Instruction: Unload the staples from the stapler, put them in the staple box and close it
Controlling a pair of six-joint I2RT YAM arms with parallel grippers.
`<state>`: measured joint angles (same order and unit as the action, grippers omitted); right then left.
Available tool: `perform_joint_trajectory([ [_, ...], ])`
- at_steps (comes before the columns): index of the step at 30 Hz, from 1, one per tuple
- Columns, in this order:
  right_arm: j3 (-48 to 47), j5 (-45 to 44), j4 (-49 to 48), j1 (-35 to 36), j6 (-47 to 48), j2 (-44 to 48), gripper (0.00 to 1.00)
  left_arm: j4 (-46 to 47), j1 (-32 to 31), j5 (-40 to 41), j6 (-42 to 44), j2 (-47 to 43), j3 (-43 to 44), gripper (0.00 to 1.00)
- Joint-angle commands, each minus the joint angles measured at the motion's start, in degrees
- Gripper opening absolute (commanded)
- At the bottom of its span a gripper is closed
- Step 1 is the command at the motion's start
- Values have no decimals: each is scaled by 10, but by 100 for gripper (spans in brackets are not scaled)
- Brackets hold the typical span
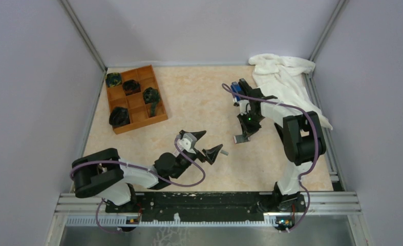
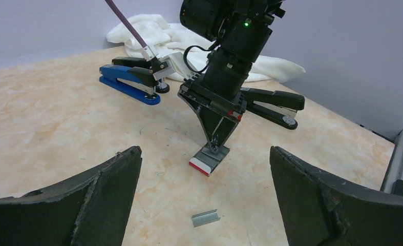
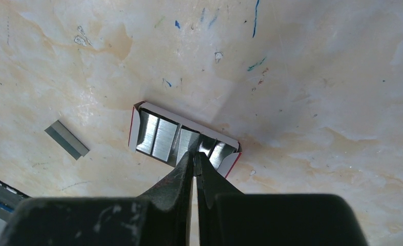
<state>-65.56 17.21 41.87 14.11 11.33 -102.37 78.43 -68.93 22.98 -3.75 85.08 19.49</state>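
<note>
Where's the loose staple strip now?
The staple strip lies on the table, low in the left wrist view, near the staple box under the right tool.

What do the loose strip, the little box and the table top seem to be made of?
The strip looks like metal: dull silvery-grey with a faint sheen and thin folded sides. The box is likely thin card: matte white with red edges and thin walls. The table top may be laminate printed as beige marble, smooth, with pen marks.
</note>
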Motion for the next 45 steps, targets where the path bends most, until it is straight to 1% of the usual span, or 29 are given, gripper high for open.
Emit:
perform_joint_trajectory([
  [1, 1, -2, 2, -7, 8, 30, 5, 10, -3, 4, 5, 4, 13, 99],
  [4, -1, 12, 3, -7, 9, 30, 7, 9, -3, 5, 5, 4, 13, 99],
  [10, -4, 35, 7, -7, 9, 24, 14, 8, -4, 6, 5, 4, 14, 100],
  [13, -5, 43, 9, -6, 9, 21, 15, 8, -4, 5, 5, 4, 14, 100],
  [25, -10, 65, 12, -7, 6, 14, 14, 12, -3, 6, 5, 4, 11, 99],
  [30, -9, 41, 9, -7, 7, 23, 13, 14, -4, 6, 5, 4, 10, 100],
  [34, -4, 33, 7, -7, 8, 33, 15, 13, -4, 6, 5, 4, 11, 99],
  [45, 0, 30, 7, -7, 12, 32, 16, 14, -4, 6, 5, 4, 11, 99],
])
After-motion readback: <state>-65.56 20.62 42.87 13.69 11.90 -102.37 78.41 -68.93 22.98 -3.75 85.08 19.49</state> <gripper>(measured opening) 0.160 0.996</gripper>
